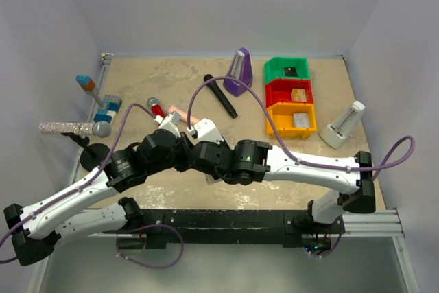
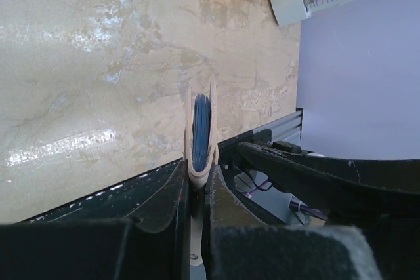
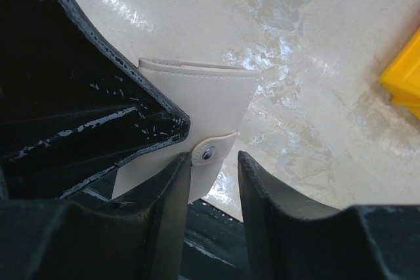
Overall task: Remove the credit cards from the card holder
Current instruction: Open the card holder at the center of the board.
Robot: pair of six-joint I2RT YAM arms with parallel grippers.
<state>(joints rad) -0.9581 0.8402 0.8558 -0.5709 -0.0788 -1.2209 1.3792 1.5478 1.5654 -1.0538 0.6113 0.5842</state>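
Note:
The card holder (image 3: 197, 93) is a beige wallet, folded shut and held above the table. My left gripper (image 2: 197, 175) is shut on its left side, and from there I see it edge-on with the blue lining (image 2: 201, 122) between the beige covers. My right gripper (image 3: 214, 159) is open, its jaws on either side of the snap tab (image 3: 213, 149); the left finger touches the tab and the right one stands apart. In the top view both grippers meet near the table's middle (image 1: 186, 147), and the arms hide the holder. No credit cards show.
Green (image 1: 287, 68), red (image 1: 289, 91) and yellow (image 1: 291, 119) bins stand at the back right. A white metronome (image 1: 343, 125) is beside them and a purple one (image 1: 237, 72) to the left of the bins. A black marker (image 1: 219, 96), a microphone (image 1: 72, 128) and stacked blocks (image 1: 103, 104) lie further left.

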